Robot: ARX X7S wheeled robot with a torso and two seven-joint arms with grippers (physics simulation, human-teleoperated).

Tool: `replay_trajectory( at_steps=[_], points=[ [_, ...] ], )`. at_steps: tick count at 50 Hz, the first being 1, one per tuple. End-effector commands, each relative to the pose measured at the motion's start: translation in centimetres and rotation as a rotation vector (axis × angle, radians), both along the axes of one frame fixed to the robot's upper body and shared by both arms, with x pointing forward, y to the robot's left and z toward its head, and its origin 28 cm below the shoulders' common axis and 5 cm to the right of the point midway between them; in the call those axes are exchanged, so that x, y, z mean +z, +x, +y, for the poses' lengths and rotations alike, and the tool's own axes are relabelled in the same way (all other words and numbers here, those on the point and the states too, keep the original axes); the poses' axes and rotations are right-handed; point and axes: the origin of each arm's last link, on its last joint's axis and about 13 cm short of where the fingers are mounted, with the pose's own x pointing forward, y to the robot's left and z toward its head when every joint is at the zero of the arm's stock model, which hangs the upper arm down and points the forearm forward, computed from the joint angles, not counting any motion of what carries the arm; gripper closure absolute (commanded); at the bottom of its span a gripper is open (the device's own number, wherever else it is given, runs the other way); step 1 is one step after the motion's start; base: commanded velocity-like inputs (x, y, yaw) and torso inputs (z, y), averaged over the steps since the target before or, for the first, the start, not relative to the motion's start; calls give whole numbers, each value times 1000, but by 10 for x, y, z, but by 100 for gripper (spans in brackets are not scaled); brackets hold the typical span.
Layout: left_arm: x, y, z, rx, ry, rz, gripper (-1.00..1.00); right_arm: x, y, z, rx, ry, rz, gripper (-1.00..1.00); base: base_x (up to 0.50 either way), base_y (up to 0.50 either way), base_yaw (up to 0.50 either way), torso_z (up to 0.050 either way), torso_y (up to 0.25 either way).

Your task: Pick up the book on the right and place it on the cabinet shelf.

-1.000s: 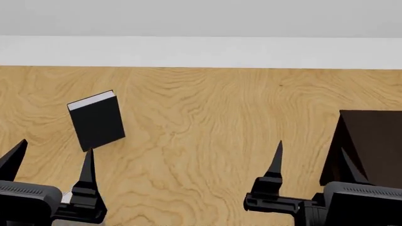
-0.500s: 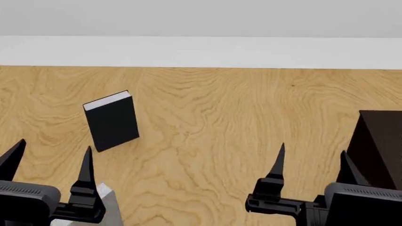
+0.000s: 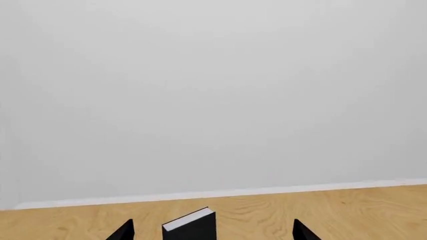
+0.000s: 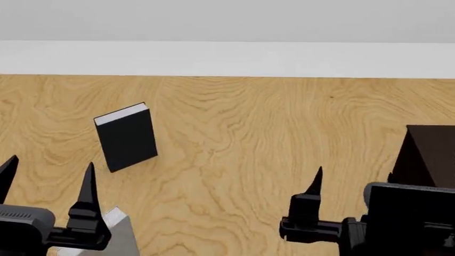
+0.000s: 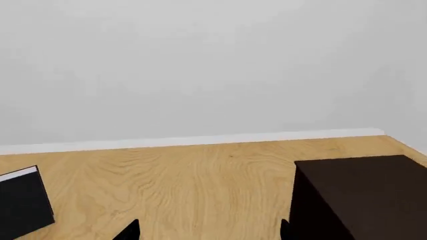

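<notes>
- Head view: the black book (image 4: 127, 137) stands upright on the wood-grain floor (image 4: 235, 133), towards its far-left part. Its long axis is vertical, leaning slightly. The broad matte cover faces you, and the white page edges run along the top.
- A pale grey book (image 4: 122, 240) shows only as a corner at the floor's near-left edge. It is cut off by the frame and partly hidden behind your left gripper (image 4: 46, 184). You cannot tell its long axis, which way it faces, or whether it is the slim one you want.
- The left gripper's two pointed black fingers (image 4: 88, 184) stand wide apart and hold nothing.
- Your right gripper (image 4: 352, 186) shows one spike-like finger (image 4: 316, 184); its own housing hides the other. The cabinet (image 4: 427, 152), a very dark brown box, sits at the floor's right edge and is cropped by the frame. No shelf board can be made out.
- Left wrist view: the left gripper (image 3: 213, 232) has its tips spread. The black book (image 3: 190, 225) is seen between them but lies beyond them, cut off below.
- Right wrist view: the right gripper (image 5: 207, 231) has both tips well apart and is empty. The cabinet (image 5: 360, 195) has a flat dark top, and the black book (image 5: 23, 200) is cropped at the frame's side.
</notes>
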Motion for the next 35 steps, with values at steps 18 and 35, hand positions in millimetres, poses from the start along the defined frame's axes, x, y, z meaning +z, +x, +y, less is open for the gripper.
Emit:
replay_trajectory(
  at_steps=[18,35],
  points=[
    [15,-12,10,24,18,-34,-100,69,-37,5,142,-37,490,-100,0,0,0,0,0],
    [19,-18,11,44,61,-51,-100,71,-46,9,160,40,659,-100,0,0,0,0,0]
  ],
)
